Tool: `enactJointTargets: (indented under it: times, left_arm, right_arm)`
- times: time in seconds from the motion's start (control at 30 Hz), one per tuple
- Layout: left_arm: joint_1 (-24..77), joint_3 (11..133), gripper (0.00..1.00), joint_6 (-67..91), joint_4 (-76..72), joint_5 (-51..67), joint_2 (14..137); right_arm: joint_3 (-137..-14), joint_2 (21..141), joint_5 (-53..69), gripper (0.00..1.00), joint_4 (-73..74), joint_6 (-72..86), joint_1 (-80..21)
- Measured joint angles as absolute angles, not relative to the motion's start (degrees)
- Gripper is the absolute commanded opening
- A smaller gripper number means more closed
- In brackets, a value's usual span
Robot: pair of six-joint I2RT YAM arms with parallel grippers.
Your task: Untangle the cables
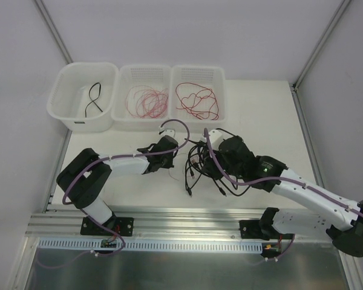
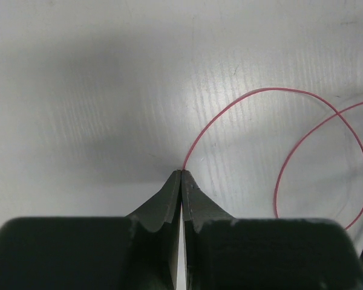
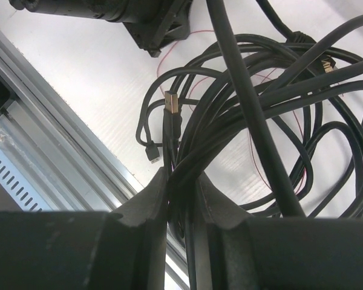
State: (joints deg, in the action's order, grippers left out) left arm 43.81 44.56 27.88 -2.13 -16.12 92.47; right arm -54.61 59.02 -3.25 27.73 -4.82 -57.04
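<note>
A tangle of black cables (image 1: 201, 170) with plug ends hangs from my right gripper above the white table. My right gripper (image 1: 210, 162) is shut on a bundle of these black cables (image 3: 254, 90), which run up between its jaws (image 3: 181, 178). A USB plug (image 3: 171, 104) hangs just beyond the fingertips. A thin pinkish-red wire (image 2: 260, 90) loops over the table, and my left gripper (image 2: 181, 171) is shut on its end, fingertips low against the table. From above, the left gripper (image 1: 169, 162) sits just left of the tangle. A fine red wire (image 3: 255, 158) threads through the black loops.
Three white bins stand along the back: the left bin (image 1: 66, 90) holds one black cable, the middle bin (image 1: 122, 90) pinkish-red wires, the right bin (image 1: 221, 90) red wires. An aluminium rail (image 1: 181, 217) runs along the near table edge, close under the right gripper.
</note>
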Motion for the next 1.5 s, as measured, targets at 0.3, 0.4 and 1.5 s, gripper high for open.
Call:
enactJointTargets:
  times: [0.3,0.4,1.5]
  left_arm:
    - [38.46,41.67,0.0,31.07,0.89,-17.06,88.82]
    - [36.73,40.56,0.0,31.9,1.52,-17.06,87.5]
    - [12.84,27.46,0.0,37.54,11.99,-16.71,62.54]
  right_arm:
    - [-54.78,46.63,-7.88,0.01,33.67,-5.5,-57.04]
    - [-55.35,40.97,-11.09,0.01,35.92,-5.96,-56.97]
    - [-71.02,25.32,-64.88,0.09,49.1,-6.63,-56.58]
